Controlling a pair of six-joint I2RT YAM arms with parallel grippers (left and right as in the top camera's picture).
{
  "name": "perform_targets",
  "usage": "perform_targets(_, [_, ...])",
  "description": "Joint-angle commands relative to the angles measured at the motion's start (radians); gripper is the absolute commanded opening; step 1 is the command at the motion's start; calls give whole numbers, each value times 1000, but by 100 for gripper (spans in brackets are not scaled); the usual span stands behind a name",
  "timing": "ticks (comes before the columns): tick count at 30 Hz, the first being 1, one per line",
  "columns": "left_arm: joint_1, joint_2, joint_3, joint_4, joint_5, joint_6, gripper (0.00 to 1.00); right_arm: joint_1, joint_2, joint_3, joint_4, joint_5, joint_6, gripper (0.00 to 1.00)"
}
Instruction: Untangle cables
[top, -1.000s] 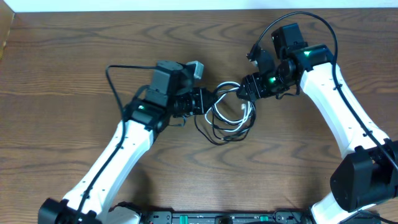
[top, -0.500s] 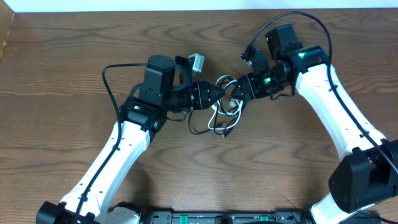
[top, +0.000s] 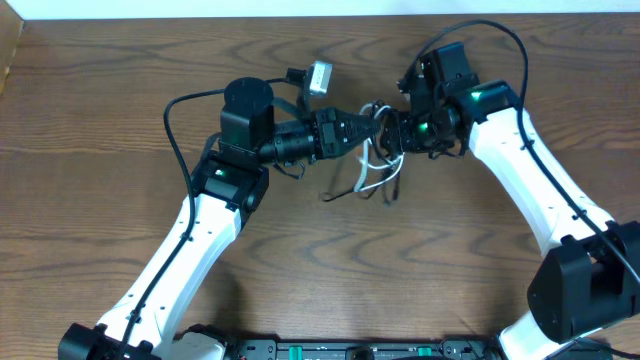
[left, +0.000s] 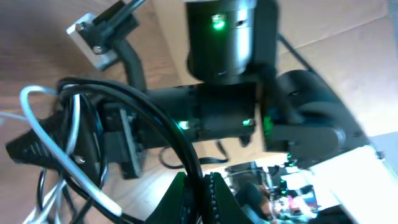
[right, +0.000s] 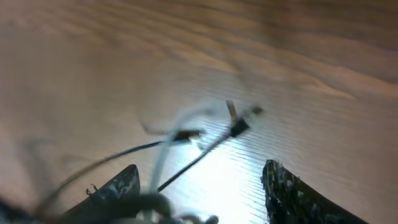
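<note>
- Overhead: above the brown wooden tabletop, the left claw and the right claw meet almost tip to tip.
- The tangle hangs just beneath them. The thin white cable loops under the claws, and the thin black cable trails down and to the left towards the wood.
- The two cross in several places, so we read them as one bundle, not two free cords.
- Left wrist: the left claw is pressed together on the thin black cable, which arcs up out of its fingers.
- The thin white cable curls off to the left, in front of the right arm's dark claw, with black strands threaded through it.
- Right wrist: this view is blurred. The right claw has its fingers well apart.
- Both cables slant across the gap above the wood, ending in small plug ends. We see nothing pinched between these fingers.
- Progress, as we judge it: the bundle is raised and the black cord is secured, but nothing is separated yet.
- What is left is a grip on the white cord, drawing the two apart, and laying them down clear of each other.
</note>
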Motion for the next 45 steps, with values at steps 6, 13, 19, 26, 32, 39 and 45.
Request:
perform_targets(6, [125,-23,26,34,93,-92,7,-77,8,-98,-7,220,152,54])
perform_targets(13, [248,-23,26,2,96,-38,8,-183,8,-109,-69,220,59,48])
perform_targets(19, [316,-23,26,-125,97,63,7,-244,8,-109,-111,219,25,44])
perform_targets(26, [396,-23,26,-300,75,231,7,-250,8,-114,-145,288,8,46])
perform_targets(32, [490,-23,26,-454,35,361,7,-294,8,-127,-154,373,64,52])
perform_targets(39, [537,-23,26,-583,-29,475,7,-360,8,-133,-138,309,66,54])
perform_targets(45, [499,-23,24,-596,-33,489,7,-341,8,-132,-98,90,-93,54])
